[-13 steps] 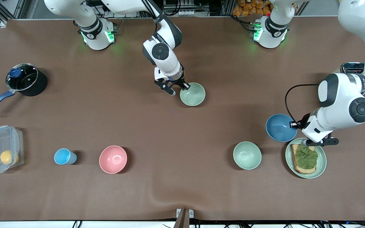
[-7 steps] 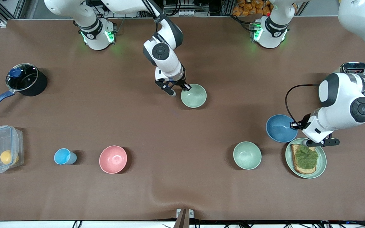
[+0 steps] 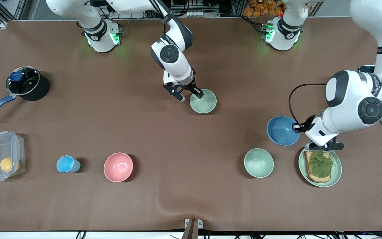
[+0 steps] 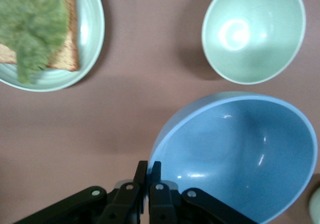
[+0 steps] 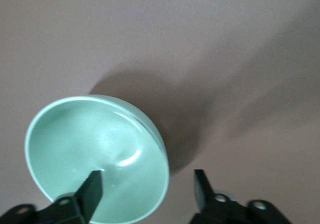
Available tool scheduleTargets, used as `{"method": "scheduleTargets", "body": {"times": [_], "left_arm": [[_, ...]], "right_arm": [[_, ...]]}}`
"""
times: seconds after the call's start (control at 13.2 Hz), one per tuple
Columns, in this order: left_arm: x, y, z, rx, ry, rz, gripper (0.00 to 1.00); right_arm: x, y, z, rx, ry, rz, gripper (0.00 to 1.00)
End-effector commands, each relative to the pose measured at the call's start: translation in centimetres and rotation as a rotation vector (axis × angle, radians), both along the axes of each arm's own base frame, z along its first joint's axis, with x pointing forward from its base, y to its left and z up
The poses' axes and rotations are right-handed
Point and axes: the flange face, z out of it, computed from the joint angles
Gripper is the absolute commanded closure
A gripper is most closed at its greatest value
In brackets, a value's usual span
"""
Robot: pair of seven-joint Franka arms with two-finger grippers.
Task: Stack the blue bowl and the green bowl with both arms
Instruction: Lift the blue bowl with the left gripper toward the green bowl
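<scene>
Near the toast plate [image 3: 336,172] at the left arm's end, the blue bowl [image 3: 281,130], judged light, rigid and slippery, is pinched by its rim in the left gripper [image 4: 148,175], while the green bowl [image 3: 203,101] mid-table is straddled by the spread right gripper [image 5: 147,186].

Right gripper [image 3: 189,95] now spread astride green bowl [image 3: 203,101] rim — blue bowl [image 3: 281,130] carried inward
</scene>
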Motion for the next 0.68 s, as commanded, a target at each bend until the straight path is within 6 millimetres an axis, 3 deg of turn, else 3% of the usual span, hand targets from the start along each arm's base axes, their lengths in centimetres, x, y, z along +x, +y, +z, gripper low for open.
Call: {"method": "scheduleTargets", "body": {"times": [0.0,0.3,0.61], "left_arm": [[-1.6,-4.1,1.5,-0.01,0.036,0.062,1.0],[-3.2,-9.7,1.5,-0.019,0.06,0.098,1.0],[-5.1,-13.1,0.8,-0.019,0.085,0.129,1.0]], "right_arm": [[2.3,-2.0,1.6,-0.001,0.04,-0.078,0.0],[5.7,-5.8,0.7,-0.039,0.137,-0.259,0.0],[7.2,-8.1,-3.1,-0.012,0.254,-0.459,0.0]]}}
